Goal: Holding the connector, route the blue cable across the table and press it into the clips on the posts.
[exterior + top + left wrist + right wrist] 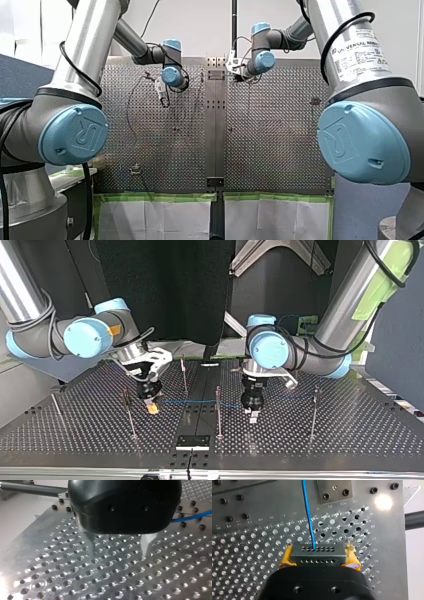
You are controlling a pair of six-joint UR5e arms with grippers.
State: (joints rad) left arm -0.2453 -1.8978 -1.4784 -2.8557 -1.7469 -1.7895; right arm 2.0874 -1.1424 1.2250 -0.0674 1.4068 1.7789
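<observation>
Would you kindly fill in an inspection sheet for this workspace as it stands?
Surface: perforated table, metal.
Job's things: connector with blue cable leaving it; upright posts; clip seating cannot be told.
Clutter: nothing seen.
End effectors: right end effector shut on connector, yellow pads; left end effector open, empty, over the table.
Cables: blue cable runs across the table past the middle post.
Surroundings: dark screen behind the table.
</observation>
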